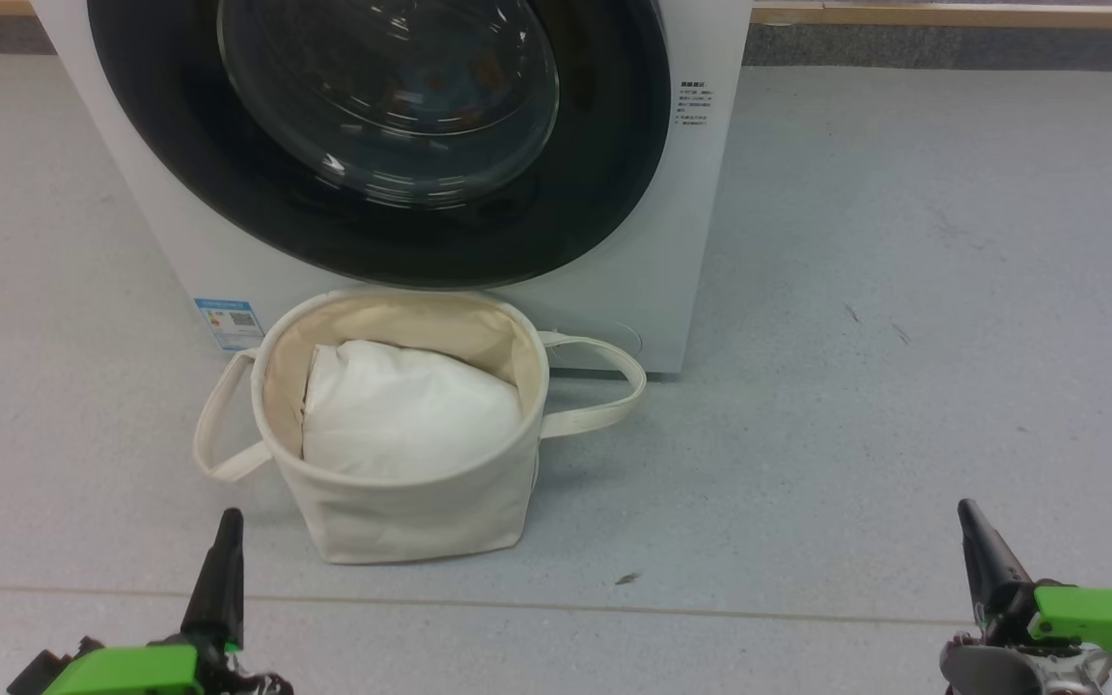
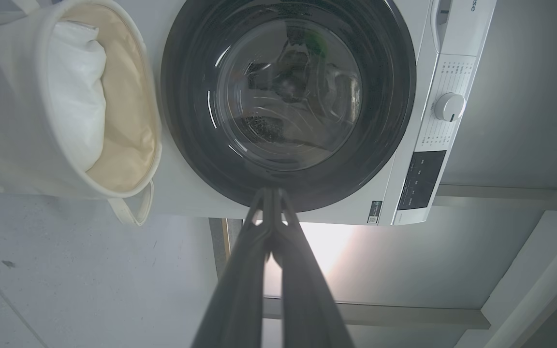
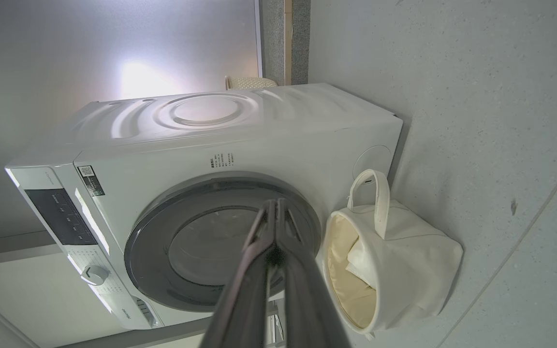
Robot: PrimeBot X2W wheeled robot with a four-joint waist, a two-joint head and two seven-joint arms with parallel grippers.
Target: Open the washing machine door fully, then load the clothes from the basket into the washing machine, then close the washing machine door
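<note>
I'm seeing the washing machine (image 1: 681, 251) showing white, its door (image 1: 614, 174) glossy black around clear glass. A small blue label sticker (image 1: 228, 323) is showing low on the machine's front. In front of the machine the basket (image 1: 402, 512) is reading plain cream, with a white bundle (image 1: 402, 415) inside. The floor (image 1: 903, 338) around the machine is reading speckled grey. My left gripper (image 1: 228, 526) and right gripper (image 1: 969, 516) are showing dark fingers and green housings.

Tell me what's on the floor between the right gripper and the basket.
In the head view, bare grey floor lies between the right gripper and the basket, with one small dark speck on it.
</note>
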